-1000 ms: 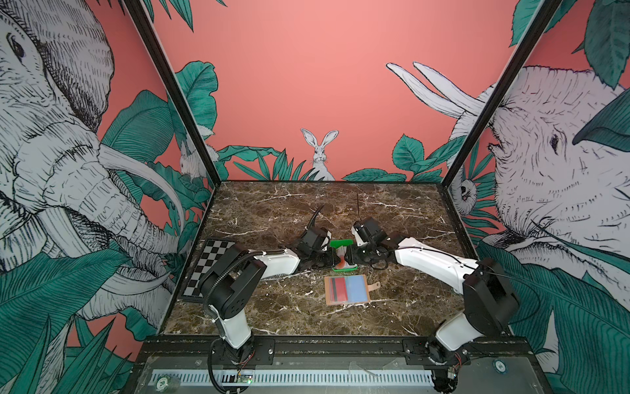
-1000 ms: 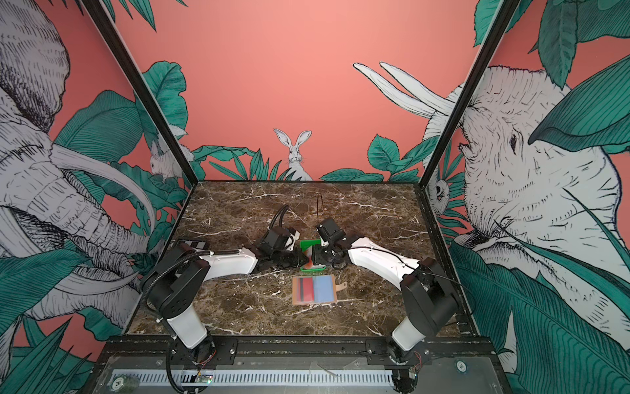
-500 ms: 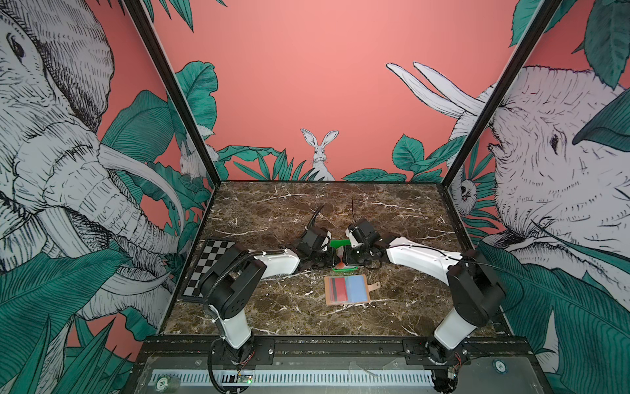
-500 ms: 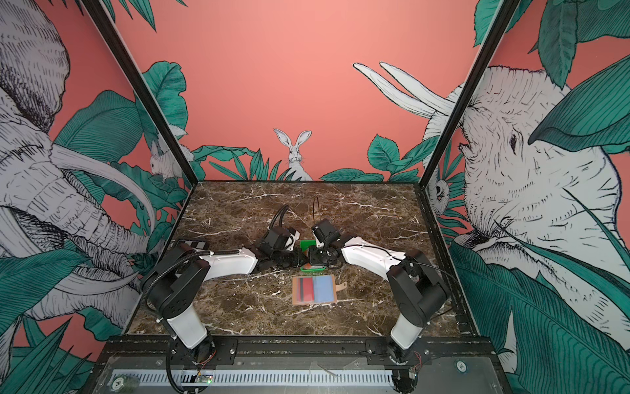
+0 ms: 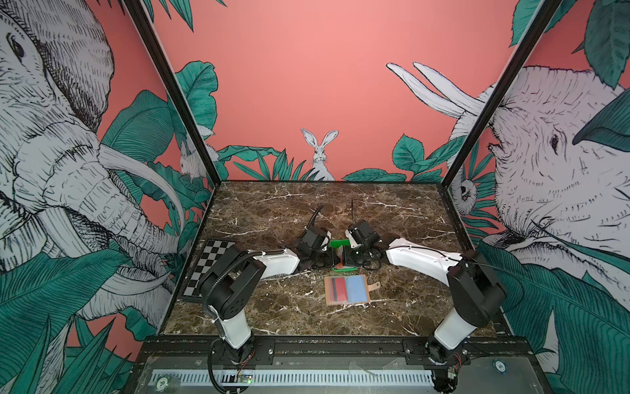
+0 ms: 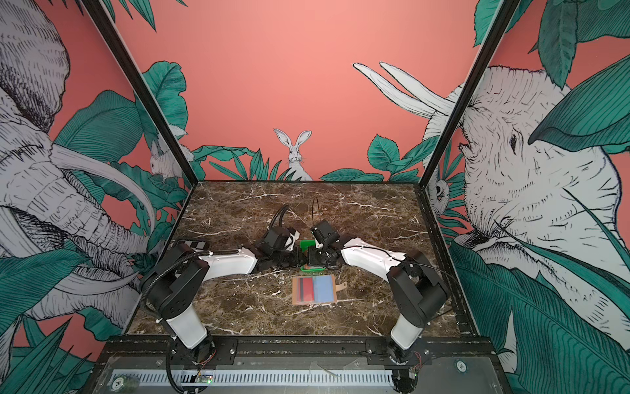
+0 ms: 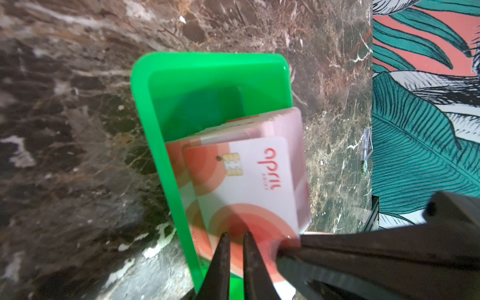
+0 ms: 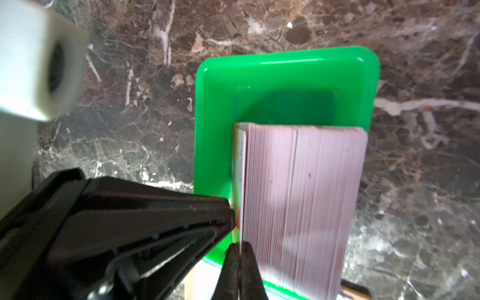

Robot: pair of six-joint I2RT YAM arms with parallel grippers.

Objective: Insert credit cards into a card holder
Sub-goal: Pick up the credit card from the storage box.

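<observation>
We find the right hand closed on the edge of the front card. This is the outermost of a stack of cards standing on edge in a green tray. The front card is white with red-orange circles and a chip, and it stands slightly off the stack on the left hand's side.

The left hand faces the right hand across the tray. Its fingers are a narrow slit apart with nothing between them, and their tips are at that card's printed face.

The card holder lies open and flat on the table. It is on the arm-base side of both hands, apart from the tray, and neither hand touches it. A red card and a light blue card sit side by side in it.
</observation>
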